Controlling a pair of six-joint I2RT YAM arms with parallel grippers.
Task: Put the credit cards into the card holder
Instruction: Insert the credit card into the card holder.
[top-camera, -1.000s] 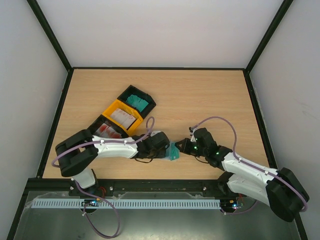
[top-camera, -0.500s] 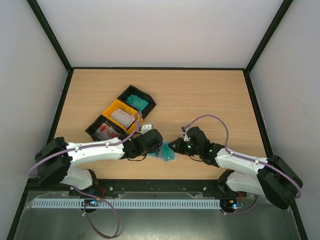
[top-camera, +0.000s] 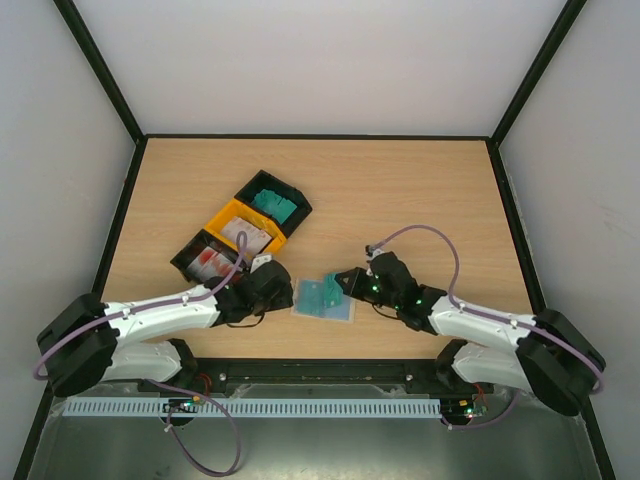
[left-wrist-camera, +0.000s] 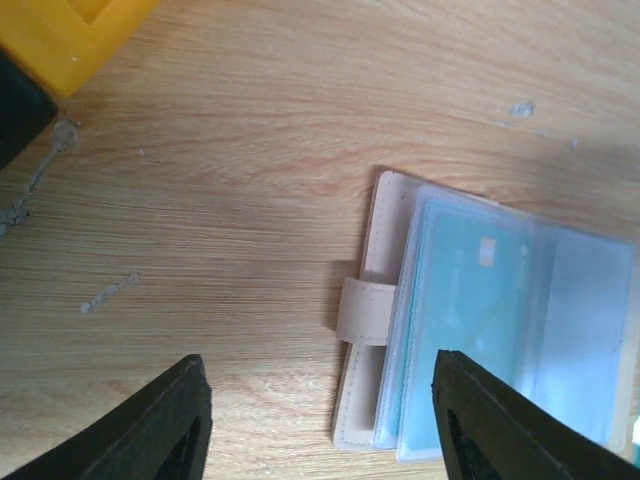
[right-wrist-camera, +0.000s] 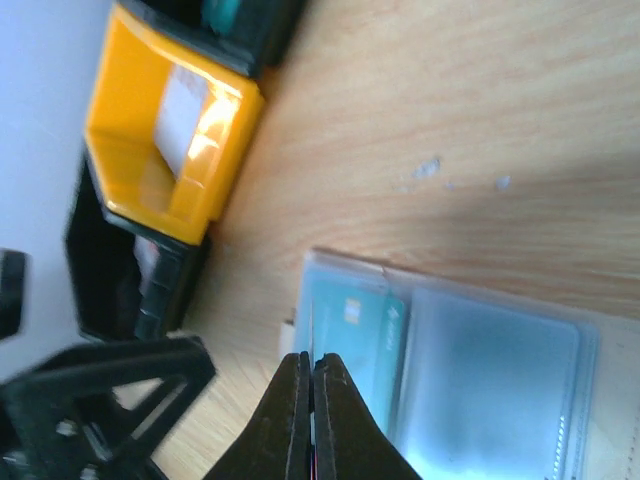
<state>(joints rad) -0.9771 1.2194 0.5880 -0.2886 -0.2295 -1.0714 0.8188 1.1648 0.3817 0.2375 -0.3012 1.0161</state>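
Holder (top-camera: 341, 309) lies open and flat on the table (top-camera: 420, 190), near the front edge, between the two grippers. Its beige cover faces down, with a short strap (left-wrist-camera: 365, 310) at its left edge. Clear sleeves face up. One teal card (left-wrist-camera: 462, 300) sits in the left sleeve; the right sleeve (right-wrist-camera: 492, 388) looks unfilled.

Left gripper (left-wrist-camera: 320, 360) is low over the table just left of the holder, jaws spread wide, nothing between them. Its fingers (left-wrist-camera: 178, 425) frame the strap edge in the wrist view without touching it.

Right gripper (right-wrist-camera: 308, 358) has its jaws pressed together. Its tip points at the holder from the right and overlaps the sleeve with the teal card in the wrist view; whether it touches cannot be told.

Three bins stand in a diagonal row to the far left, well apart from the holder: a black bin (top-camera: 297, 195) with teal cards (top-camera: 272, 204), a yellow bin (top-camera: 221, 216) with a white card (top-camera: 246, 237), and a second black bin (top-camera: 183, 260) with red-marked cards (top-camera: 209, 262)
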